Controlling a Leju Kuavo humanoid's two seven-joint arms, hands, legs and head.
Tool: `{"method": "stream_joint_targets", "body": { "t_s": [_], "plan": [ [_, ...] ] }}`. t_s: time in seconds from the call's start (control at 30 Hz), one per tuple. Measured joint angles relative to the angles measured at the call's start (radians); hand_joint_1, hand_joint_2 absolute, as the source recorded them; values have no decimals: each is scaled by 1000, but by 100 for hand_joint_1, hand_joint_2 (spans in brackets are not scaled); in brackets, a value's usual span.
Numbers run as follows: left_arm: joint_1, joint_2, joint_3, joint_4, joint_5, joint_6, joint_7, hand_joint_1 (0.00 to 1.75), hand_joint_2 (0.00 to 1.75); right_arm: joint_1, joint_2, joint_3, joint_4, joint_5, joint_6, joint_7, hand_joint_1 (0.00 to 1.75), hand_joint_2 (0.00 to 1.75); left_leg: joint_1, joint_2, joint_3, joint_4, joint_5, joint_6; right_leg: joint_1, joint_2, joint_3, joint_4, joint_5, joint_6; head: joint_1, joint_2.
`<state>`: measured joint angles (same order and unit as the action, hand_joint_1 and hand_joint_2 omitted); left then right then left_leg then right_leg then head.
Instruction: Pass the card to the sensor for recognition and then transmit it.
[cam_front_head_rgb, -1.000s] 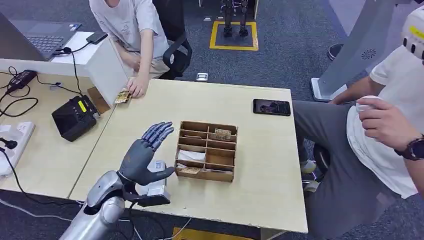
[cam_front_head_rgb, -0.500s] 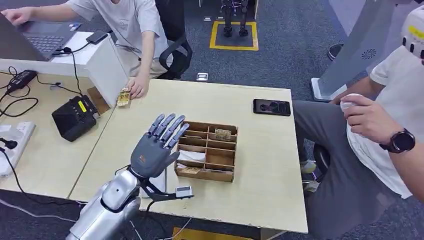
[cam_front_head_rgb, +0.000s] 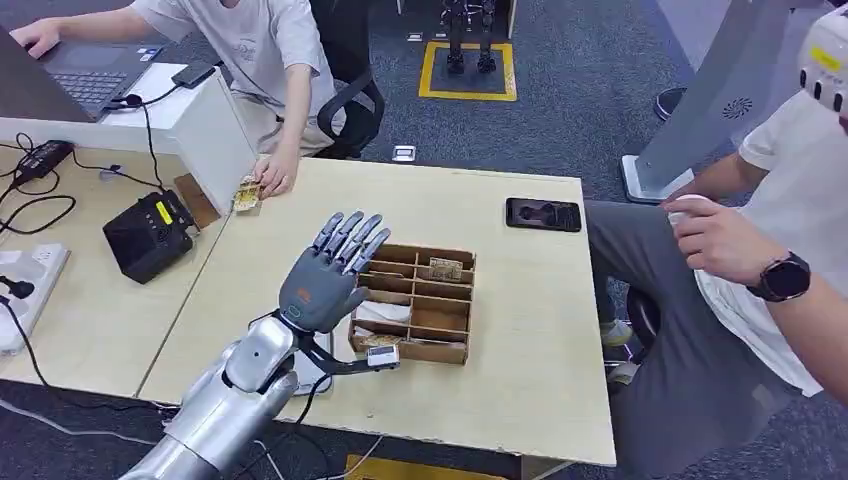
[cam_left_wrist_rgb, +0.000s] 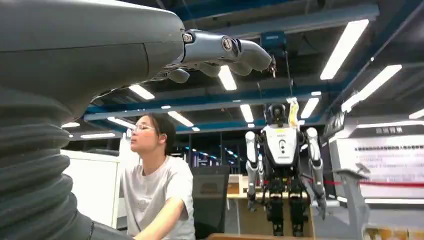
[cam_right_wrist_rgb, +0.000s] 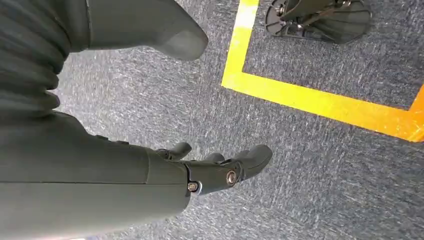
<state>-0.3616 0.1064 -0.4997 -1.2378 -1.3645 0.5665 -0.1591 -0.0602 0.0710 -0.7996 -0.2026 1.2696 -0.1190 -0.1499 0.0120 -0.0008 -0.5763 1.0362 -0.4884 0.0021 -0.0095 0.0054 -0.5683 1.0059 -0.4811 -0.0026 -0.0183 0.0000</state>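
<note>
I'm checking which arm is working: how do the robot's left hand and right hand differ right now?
The left hand is raised above the table, beside the wooden organizer; the right hand hangs over grey carpet. The left hand's fingers reach up and forward; the right hand's are nearly straight. Both hold nothing.

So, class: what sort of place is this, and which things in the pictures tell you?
Probably a robotics lab or test office: a laptop on a desk, a humanoid robot standing under ceiling strip lights, and yellow floor markings on carpet.
</note>
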Motion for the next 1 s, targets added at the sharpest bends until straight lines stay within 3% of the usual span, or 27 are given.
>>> {"method": "stream_joint_targets", "body": {
  "t_s": [0.3,0.7,1.0],
  "plan": [
    [-41,-20,-20,122,39,-49,-7,0,175,-2,3,-1,0,1,0,-2,0,175,0,0,0,0,0,0,0,0,0,0,0,0,0,0],
    [-44,-27,-45,146,110,-73,-57,0,175,-2,5,-5,0,18,0,-2,0,175,0,0,0,0,0,0,0,0,0,0,0,1,0,0],
    [-58,-29,-66,146,231,-190,-96,0,175,-2,11,-18,0,19,0,-3,0,175,0,0,0,0,0,0,0,0,0,0,0,1,0,0]
  ]
}}
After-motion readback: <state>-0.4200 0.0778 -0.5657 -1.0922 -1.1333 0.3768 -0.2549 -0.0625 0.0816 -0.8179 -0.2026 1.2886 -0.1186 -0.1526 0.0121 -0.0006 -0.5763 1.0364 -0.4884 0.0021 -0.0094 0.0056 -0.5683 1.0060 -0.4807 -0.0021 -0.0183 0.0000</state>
